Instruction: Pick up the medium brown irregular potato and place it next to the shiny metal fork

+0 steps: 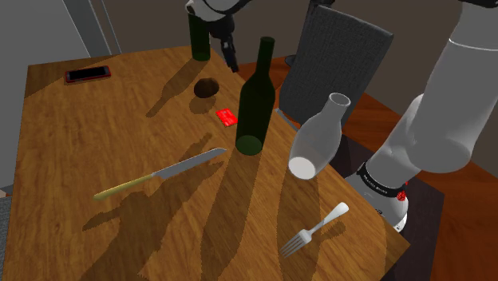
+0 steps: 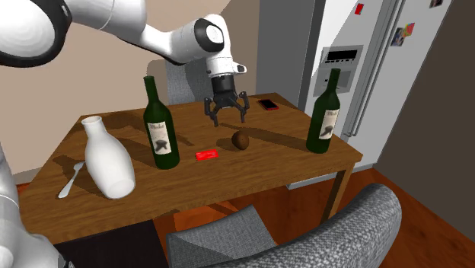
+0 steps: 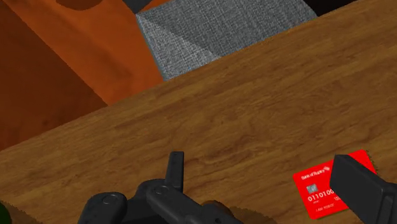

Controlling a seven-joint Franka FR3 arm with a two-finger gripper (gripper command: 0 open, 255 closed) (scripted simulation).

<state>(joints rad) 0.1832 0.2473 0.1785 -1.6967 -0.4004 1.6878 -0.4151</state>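
A wooden table [image 1: 96,136] bears a potato [image 1: 206,88], fork [image 1: 314,229], knife [image 1: 160,173], two green bottles [image 1: 255,100] [image 1: 199,36], white jug [image 1: 319,137], red card [image 1: 227,117] and phone [image 1: 87,74].

Wooden table [image 1: 72,136], brown grain.
- Far, shoulder view's left: black phone with red edge [image 1: 88,74].
- Far edge: dark green glass bottle [image 1: 199,38], with the black two-finger gripper [image 1: 231,54] just beside it.
- Nearer than those: small dark brown rounded potato [image 1: 207,88].
- Centre: flat red card [image 1: 227,117] and tall dark green wine bottle [image 1: 255,100].
- Shoulder view's right: white narrow-necked vase [image 1: 318,137].
- Near side: silver knife with yellowish handle [image 1: 160,174], and shiny metal fork [image 1: 314,229], well apart from the potato.
- Beyond the table: grey fabric chair back [image 1: 339,60].
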